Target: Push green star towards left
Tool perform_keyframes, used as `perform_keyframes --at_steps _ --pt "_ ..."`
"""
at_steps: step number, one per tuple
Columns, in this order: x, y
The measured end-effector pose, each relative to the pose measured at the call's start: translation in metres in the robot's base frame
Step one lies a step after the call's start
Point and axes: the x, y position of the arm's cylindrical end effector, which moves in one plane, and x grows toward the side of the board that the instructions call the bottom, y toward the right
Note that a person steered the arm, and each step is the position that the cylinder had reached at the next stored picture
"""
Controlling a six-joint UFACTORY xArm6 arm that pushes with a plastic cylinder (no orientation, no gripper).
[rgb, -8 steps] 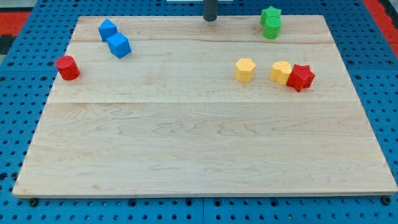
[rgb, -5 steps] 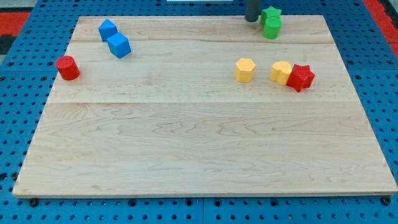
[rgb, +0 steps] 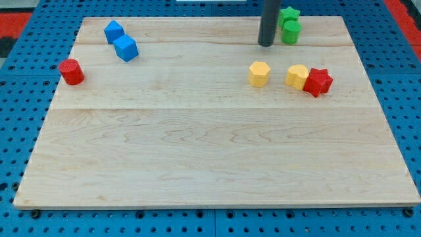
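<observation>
The green star (rgb: 289, 14) sits at the view's top right edge of the wooden board (rgb: 210, 158). A green cylinder (rgb: 290, 31) touches it just below. My rod comes down from the view's top, and my tip (rgb: 266, 44) rests on the board left of the green cylinder, a short gap away, and below-left of the green star. The tip touches no block.
A blue triangular block and a blue cube lie at the view's top left, with a red cylinder (rgb: 71, 71) below-left of them. A yellow block (rgb: 259, 74), another yellow block (rgb: 297, 76) and a red star (rgb: 318, 81) lie in a row below my tip.
My tip has moved from the board's top edge rightwards, then down the view, to beside the green cylinder. The green star and green cylinder have moved slightly to the right; no other block has moved.
</observation>
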Motion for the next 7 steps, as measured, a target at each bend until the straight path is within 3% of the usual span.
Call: perform_keyframes --at_steps 1,2,3,4,5,6,7 --pt "0.021 0.087" --pt "-0.018 0.173" --pt "-0.095 0.203" --pt "-0.095 0.203" --pt "-0.095 0.094" --pt "-0.094 0.058" --pt "-0.094 0.058"
